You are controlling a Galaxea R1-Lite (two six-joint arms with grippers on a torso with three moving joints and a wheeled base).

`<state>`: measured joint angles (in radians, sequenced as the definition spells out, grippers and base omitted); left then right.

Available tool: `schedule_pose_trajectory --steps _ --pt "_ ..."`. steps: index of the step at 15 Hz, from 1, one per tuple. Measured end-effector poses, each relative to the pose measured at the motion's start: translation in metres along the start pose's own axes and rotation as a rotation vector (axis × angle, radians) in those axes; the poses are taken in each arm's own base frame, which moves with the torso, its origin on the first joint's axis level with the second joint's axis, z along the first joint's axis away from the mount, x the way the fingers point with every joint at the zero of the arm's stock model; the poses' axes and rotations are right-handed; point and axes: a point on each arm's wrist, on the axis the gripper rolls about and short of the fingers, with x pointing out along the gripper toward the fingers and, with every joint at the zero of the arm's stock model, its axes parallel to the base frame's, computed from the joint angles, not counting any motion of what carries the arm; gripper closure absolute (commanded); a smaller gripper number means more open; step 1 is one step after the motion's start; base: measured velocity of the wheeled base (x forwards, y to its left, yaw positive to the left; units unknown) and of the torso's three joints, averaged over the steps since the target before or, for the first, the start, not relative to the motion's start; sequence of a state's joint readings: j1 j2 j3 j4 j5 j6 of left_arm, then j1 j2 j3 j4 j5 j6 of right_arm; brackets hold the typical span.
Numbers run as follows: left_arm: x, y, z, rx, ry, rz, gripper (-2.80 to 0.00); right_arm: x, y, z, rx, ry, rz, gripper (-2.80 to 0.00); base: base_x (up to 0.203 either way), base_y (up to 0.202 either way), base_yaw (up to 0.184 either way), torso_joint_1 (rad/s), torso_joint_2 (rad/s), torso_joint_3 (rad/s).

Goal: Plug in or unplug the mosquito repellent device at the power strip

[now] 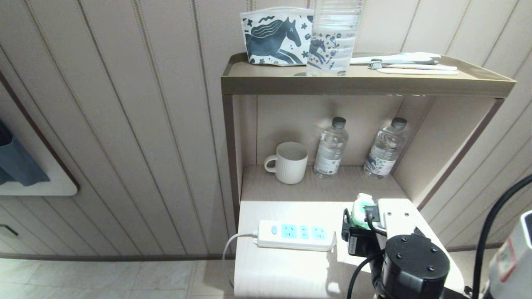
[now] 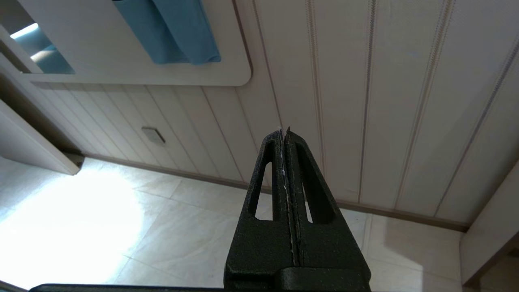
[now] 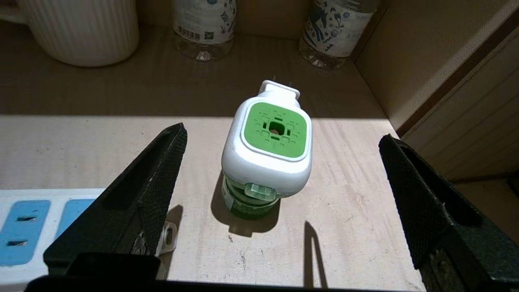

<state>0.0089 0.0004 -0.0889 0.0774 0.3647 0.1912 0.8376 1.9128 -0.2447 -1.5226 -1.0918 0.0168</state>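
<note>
The bench (image 1: 286, 270) is carrying the power strip (image 1: 296, 234), which is lying along its left part with its white cord (image 1: 231, 245) hanging over the left edge. The mosquito repellent device (image 3: 268, 152) is standing upright on its green bottle on the bench, unplugged, to the right of the strip and apart from it, its plug prongs pointing toward the shelf behind. On that shelf (image 1: 316, 185) a white mug (image 1: 289, 162) and two water bottles (image 1: 331, 148) are standing. The right gripper (image 3: 279, 202) is hovering over the device with its jaws spread wide on either side, touching nothing. The left gripper (image 2: 284, 136) is hanging over the floor beside the panelled wall, jaws pressed together.
</note>
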Motion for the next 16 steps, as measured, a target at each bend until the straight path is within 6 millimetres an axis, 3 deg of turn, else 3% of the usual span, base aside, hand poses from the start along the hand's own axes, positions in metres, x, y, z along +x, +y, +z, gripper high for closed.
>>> schedule_pose_trajectory --steps 3,4,11,16 --pt "0.000 0.000 0.000 -0.001 0.000 0.000 0.00 -0.007 -0.005 0.010 0.029 -0.021 0.016 -2.80 0.000 0.000 0.000 0.000 0.00 0.000" --pt "0.000 0.000 0.000 -0.001 0.000 0.000 0.00 -0.010 -0.008 0.014 0.029 -0.029 0.022 0.00 0.000 0.000 0.000 0.000 0.00 0.000" --pt "0.000 0.000 0.000 0.000 0.000 -0.001 0.00 -0.060 -0.051 0.027 -0.134 -0.077 0.178 0.00 0.000 0.000 0.000 0.000 0.00 0.000" --pt "0.000 0.000 0.000 0.000 0.000 -0.001 0.00 -0.065 -0.081 0.021 -0.260 -0.017 0.142 0.00 0.000 0.000 0.000 0.000 0.00 0.000"
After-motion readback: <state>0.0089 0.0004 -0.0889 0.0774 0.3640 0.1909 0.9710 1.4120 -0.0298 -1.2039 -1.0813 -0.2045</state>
